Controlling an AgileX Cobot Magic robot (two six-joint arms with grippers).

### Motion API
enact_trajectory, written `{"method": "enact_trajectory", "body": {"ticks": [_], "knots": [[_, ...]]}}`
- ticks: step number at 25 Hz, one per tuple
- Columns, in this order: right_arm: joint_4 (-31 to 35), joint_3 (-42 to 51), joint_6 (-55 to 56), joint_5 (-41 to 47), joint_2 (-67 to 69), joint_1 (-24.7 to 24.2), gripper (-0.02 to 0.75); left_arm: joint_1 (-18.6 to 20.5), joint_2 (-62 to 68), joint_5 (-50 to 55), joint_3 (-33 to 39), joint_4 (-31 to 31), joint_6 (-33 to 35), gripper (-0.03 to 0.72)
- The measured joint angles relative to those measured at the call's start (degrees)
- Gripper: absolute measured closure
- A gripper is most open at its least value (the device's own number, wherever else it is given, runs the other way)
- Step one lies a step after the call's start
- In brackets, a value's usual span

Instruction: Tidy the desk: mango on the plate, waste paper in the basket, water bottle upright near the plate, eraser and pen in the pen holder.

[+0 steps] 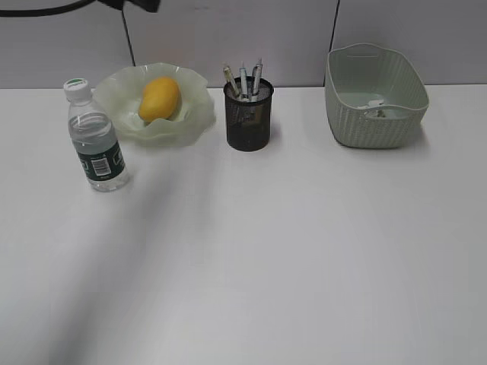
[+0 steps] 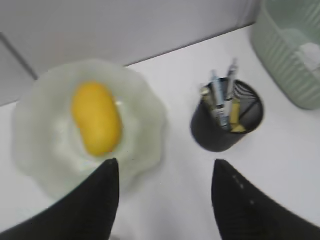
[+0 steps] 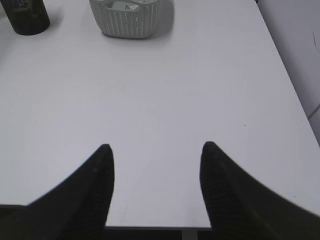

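I see the mango (image 1: 160, 98) in the plate (image 1: 122, 99), water bottle (image 1: 94, 141) upright just beside it, pens in the pen holder (image 1: 248, 118), waste paper (image 1: 378, 107) in the basket (image 1: 373, 125). Left hand (image 2: 165, 167) spread wide and empty above the bench (image 1: 289, 243); right hand (image 3: 155, 150) likewise.

Desk (image 1: 266, 251): bottle (image 1: 95, 141), plate (image 1: 122, 99), holder (image 1: 249, 122), basket (image 1: 373, 114).

Mango (image 2: 96, 119) on plate (image 2: 145, 107), blurred
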Motion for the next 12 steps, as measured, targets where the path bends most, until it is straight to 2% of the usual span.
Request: {"method": "enact_trajectory", "body": {"ticks": [6,12], "knots": [[0.0,0.0,0.0,0.0,0.0,0.0,0.295,9.1,0.0,4.1,0.0,5.3,-5.2,0.239],[0.0,0.0,0.0,0.0,0.0,0.0,0.295,13.6,0.0,7.8,0.0,10.5,-10.1,0.239]]}}
